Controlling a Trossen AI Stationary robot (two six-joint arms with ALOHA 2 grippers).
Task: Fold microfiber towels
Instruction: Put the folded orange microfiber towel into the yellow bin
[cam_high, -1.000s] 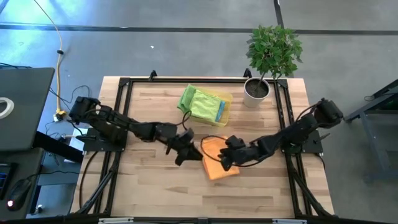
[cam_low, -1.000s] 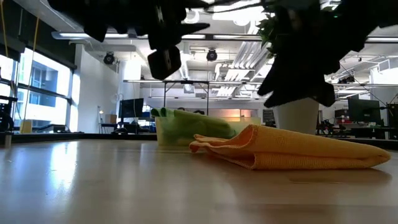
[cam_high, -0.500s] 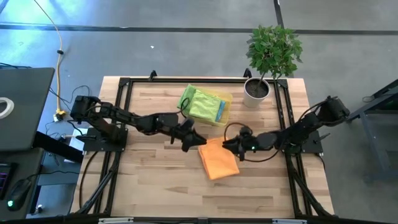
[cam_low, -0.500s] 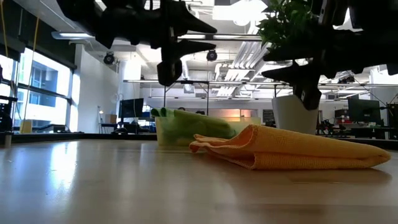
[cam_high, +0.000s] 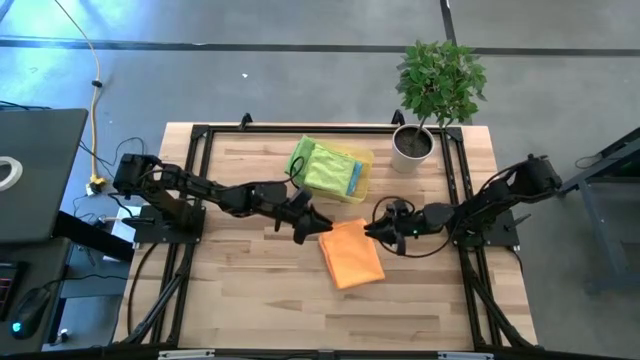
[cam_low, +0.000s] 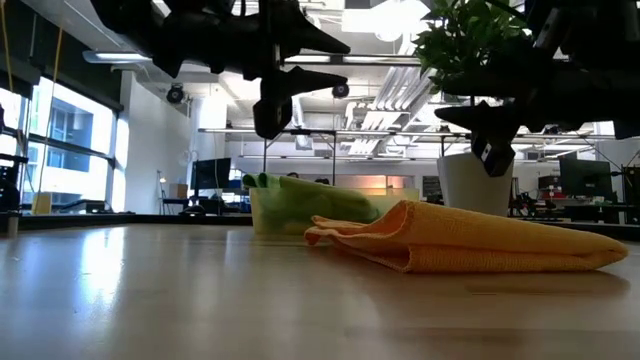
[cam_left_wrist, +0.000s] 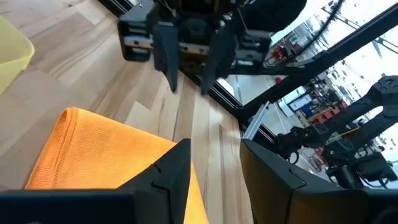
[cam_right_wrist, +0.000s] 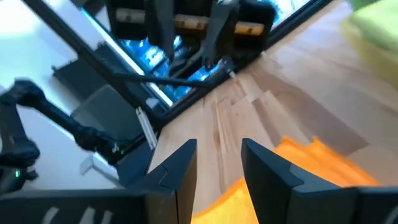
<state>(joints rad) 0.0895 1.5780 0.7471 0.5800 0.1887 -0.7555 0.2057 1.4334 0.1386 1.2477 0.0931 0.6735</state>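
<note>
With the orange towel (cam_high: 353, 255) folded at table centre, the left gripper (cam_high: 308, 226) at its ten o'clock and the right gripper (cam_high: 385, 230) at its two hovered empty with fingers spread, so lifting straight clear seemed wisest before fetching another from the tray (cam_high: 362, 183).

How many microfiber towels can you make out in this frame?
4 visible: a folded orange towel on the table between both grippers, plus a light green towel, a darker green towel and a teal blue towel in the yellow tray. More may be hidden underneath the green ones.
</note>
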